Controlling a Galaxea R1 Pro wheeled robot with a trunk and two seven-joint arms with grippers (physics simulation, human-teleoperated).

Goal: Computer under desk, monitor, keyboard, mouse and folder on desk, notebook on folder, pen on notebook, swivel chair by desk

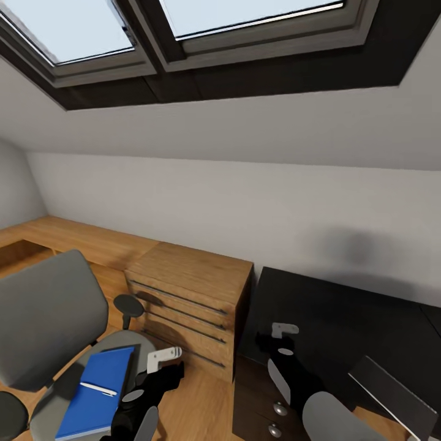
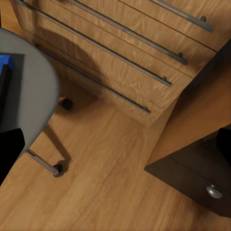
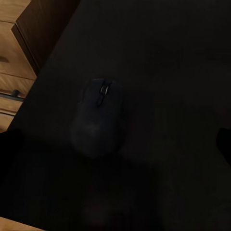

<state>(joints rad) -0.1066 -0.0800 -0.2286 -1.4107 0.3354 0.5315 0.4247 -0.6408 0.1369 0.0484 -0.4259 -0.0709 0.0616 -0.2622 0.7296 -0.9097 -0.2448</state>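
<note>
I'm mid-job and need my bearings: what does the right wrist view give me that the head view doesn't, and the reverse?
Right wrist: a dark mouse lying on the black desk, near its edge.

Head: the swivel chair with the blue folder and a pen on the seat, plus both arms and the skylights.

Both: the desk top and the light-wood cabinet beside it.
</note>
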